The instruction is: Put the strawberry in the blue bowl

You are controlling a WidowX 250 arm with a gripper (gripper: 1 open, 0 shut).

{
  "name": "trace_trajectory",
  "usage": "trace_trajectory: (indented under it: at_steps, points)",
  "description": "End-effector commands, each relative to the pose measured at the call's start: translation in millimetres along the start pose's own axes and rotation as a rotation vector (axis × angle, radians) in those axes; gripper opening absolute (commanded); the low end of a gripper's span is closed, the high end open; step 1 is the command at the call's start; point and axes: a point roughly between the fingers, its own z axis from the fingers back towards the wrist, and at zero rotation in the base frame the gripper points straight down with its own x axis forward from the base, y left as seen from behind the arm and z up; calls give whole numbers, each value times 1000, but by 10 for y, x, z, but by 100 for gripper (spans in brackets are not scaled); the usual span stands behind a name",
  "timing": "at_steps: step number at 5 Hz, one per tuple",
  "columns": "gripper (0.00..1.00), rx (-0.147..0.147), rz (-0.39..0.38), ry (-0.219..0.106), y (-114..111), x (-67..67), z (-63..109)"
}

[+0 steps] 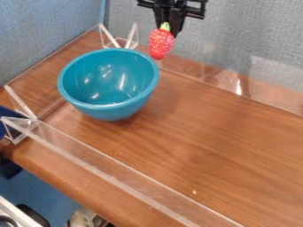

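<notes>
Gripping the strawberry by its green top, with the gripper closed narrowly on it and the red body hanging tip-down just beneath the fingertips; in the view, showing the blue bowl below and to the left of the gripper, on the wooden table, with bare space inside for the drop. Probably handling as a very light thing, needing little squeeze; perhaps slick on the glossy red sides, and possibly soft enough to bruise if real, though not showing whether real or plastic; likely offering the surest hold at or just under the leafy top, where already being held, and leaving the rounded body free to go in first; risking a swing or a slip if being jerked, so calling for a smooth carry over the rim and a low, gentle release above the middle.
</notes>
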Motion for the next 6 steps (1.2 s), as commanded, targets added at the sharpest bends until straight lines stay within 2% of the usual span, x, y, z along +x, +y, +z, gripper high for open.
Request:
trace_trajectory:
  at_steps: [1, 6]
  points:
    - [0, 2, 3, -88, 62, 19, 323]
    - [0, -5, -20, -76, 158, -91, 323]
